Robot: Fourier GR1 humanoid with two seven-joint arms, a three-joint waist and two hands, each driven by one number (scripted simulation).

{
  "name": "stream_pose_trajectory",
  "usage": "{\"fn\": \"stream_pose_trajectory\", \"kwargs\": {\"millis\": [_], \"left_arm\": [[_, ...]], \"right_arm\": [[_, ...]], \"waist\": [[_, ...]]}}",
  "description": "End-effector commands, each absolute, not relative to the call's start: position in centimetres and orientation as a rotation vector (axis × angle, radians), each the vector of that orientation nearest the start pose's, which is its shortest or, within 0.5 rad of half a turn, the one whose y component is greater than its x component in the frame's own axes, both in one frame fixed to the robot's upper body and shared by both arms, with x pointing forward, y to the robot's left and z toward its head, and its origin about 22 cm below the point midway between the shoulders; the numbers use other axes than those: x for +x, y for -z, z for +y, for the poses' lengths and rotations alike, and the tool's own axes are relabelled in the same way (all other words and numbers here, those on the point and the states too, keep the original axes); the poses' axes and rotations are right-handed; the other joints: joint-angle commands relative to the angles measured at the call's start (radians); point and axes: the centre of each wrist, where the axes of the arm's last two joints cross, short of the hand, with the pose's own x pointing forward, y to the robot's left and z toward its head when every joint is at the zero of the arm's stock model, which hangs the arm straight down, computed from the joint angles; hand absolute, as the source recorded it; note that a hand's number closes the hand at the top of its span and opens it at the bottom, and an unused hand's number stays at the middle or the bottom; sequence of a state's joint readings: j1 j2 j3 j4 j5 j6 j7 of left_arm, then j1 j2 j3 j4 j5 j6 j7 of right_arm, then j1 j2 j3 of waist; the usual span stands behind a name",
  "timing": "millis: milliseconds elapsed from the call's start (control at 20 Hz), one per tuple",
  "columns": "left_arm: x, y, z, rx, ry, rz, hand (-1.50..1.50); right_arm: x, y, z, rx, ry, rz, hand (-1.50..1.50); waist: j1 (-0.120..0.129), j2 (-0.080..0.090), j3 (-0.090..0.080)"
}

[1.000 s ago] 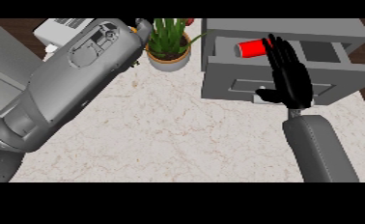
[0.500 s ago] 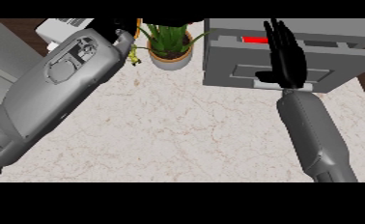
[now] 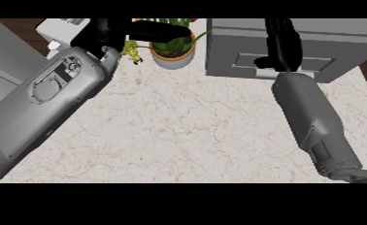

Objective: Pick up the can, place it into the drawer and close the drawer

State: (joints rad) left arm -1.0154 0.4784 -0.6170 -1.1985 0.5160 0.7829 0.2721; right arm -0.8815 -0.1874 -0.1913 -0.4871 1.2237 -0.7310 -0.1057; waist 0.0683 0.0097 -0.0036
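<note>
Head view shows no can anywhere; presumably it sits inside the drawer [image 3: 287, 61], whose front looks about flush with the grey cabinet [image 3: 237, 40]. The right hand [image 3: 282, 44] lies flat against that front, fingers straight, grasping nothing. The left hand [image 3: 136, 30] hovers open by the potted plant [image 3: 172, 49]. One risk: that hand could brush the leaves and tip the pot. No readable writing anywhere.
</note>
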Motion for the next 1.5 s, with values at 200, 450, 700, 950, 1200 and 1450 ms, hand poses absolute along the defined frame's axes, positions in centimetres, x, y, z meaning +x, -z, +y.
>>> {"fn": "stream_pose_trajectory", "kwargs": {"millis": [200, 450, 700, 950, 1200, 1450], "left_arm": [[36.9, -17.8, 13.7, 0.238, 0.083, -1.722, -1.50], [36.0, -16.8, 13.3, 0.221, 0.085, -1.735, -1.50], [35.8, -15.9, 14.6, 0.225, 0.102, -1.712, -1.50], [35.2, -15.5, 16.0, 0.221, 0.107, -1.720, -1.50], [35.0, -15.5, 15.7, 0.220, 0.103, -1.733, -1.50], [34.8, -14.6, 16.6, 0.234, 0.073, -1.715, -1.50]], "right_arm": [[44.8, -6.1, -21.3, -1.404, -0.802, -1.656, -1.50], [46.0, -8.9, -21.3, -1.397, -0.785, -1.676, -1.50], [46.4, -9.6, -20.1, -1.319, -0.807, -1.710, -1.50], [46.4, -9.8, -18.3, -1.190, -0.666, -1.818, -1.50], [46.7, -10.9, -17.5, -1.038, -0.476, -1.878, -1.50], [46.7, -10.8, -17.2, -0.857, -0.386, -1.943, -1.50]], "waist": [[0.029, 0.016, 0.006], [0.031, 0.020, 0.006], [0.031, 0.024, 0.006], [0.042, 0.021, 0.007], [0.032, 0.016, 0.009], [0.003, 0.009, 0.007]]}}
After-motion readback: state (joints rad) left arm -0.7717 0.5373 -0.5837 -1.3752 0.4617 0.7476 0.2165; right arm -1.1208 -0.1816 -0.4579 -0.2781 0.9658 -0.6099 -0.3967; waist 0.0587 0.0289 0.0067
